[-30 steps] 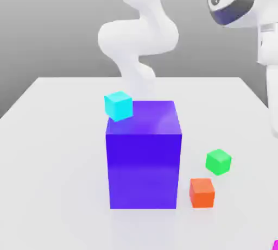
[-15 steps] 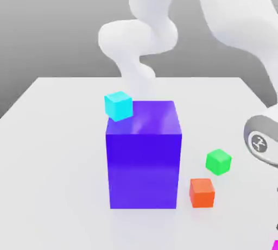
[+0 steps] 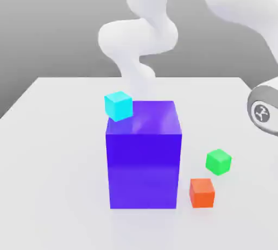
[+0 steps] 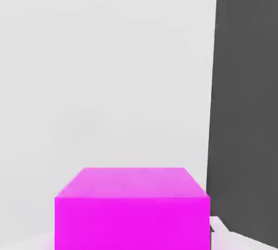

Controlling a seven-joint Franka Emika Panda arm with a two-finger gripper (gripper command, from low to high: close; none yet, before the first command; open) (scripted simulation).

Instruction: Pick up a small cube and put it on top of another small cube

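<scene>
In the hand view I see the small, bright magenta cube (image 4: 132, 223), flat-faced and sharp-edged, its top a softer pink than its vivid side. It sits between the white gripper's fingers, which I have clamped on it. In the exterior view, an orange-red cube (image 3: 202, 193) and a green cube (image 3: 219, 162) rest on the white table (image 3: 54, 189) beside a large blue-violet block (image 3: 144, 168); a small cyan cube (image 3: 118, 106) appears at its top edge.
</scene>
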